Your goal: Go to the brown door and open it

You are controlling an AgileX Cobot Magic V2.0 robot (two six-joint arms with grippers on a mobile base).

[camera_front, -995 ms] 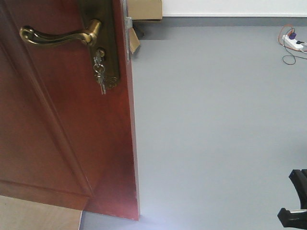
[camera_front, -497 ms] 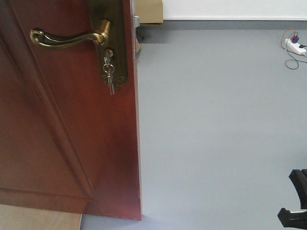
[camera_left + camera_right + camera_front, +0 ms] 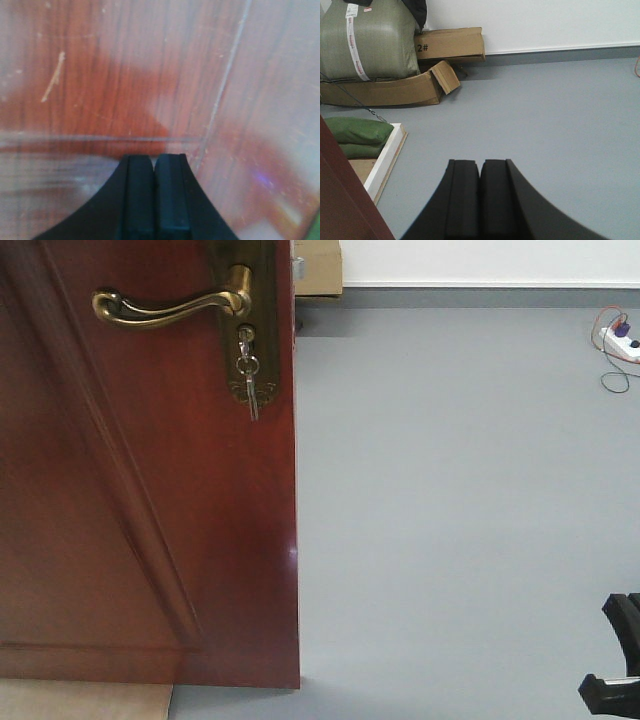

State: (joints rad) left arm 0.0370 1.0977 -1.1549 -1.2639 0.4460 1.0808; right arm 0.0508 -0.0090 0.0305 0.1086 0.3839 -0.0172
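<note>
Door (image 3: 150,500) fills the left half of the front view, top and left side cut off. Handle (image 3: 170,308) sits at 11 o'clock, keys (image 3: 248,390) hanging just under it. Left gripper (image 3: 154,195) is pinched closed on nothing, wood grain right ahead at 12, blurry. Right gripper (image 3: 480,200) is closed and empty too, door edge at its 8 o'clock, boxes (image 3: 410,75) at 11. Since a second ago the handle slid right and the door edge looks straighter.
</note>
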